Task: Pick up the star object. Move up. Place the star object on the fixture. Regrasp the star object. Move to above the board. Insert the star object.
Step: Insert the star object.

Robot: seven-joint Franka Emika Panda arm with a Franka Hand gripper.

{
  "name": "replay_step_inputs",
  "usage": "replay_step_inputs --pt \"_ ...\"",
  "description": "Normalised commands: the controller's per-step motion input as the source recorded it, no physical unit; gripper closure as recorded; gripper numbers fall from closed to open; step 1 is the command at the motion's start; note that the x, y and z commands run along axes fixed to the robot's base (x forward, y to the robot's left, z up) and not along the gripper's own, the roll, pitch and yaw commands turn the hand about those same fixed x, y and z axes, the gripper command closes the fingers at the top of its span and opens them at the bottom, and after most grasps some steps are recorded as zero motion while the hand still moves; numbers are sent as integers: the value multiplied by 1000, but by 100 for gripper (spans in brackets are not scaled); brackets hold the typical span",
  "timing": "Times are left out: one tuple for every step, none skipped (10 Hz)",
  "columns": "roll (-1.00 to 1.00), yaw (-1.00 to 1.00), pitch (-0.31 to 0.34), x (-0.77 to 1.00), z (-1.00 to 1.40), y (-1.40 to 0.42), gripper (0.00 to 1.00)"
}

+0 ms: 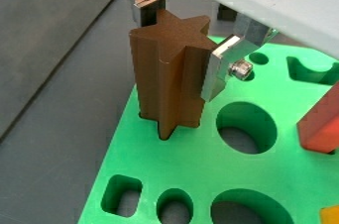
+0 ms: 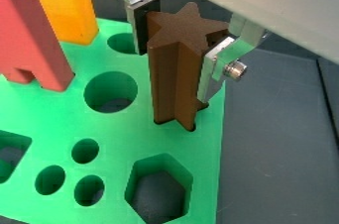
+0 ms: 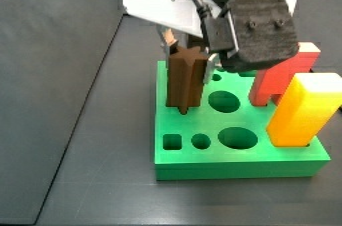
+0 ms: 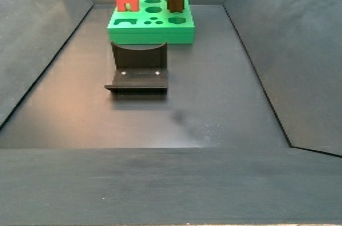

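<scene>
The surface (image 4: 80, 80) carries the board (image 3: 234, 160) at its far end, with the fixture (image 4: 138, 76) just in front. A red block (image 3: 274, 75) and yellow block (image 3: 301, 110) stand in the board. The star (image 2: 179, 64) stands upright in the middle hole along one edge, its top clamped by the claw (image 1: 185, 35).

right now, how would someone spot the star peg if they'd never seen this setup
Find the bright green board full of cut-out holes. At the middle of one edge, away from the red block and yellow block, the gripper pinches the star object upright. It is the only brown piece, with star-shaped ridges.
</scene>
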Motion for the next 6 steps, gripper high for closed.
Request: replay_step_inputs --pt "4 11 0 134 -1000 89 100" --pt "0 0 0 189 -1000 91 100" --pt "0 0 0 203 -1000 69 100" --pt "0 -289 -30 160 -1000 -37 100" --pt "30 43 -16 0 0 -23 100" --pt "0 0 0 0 0 0 100"
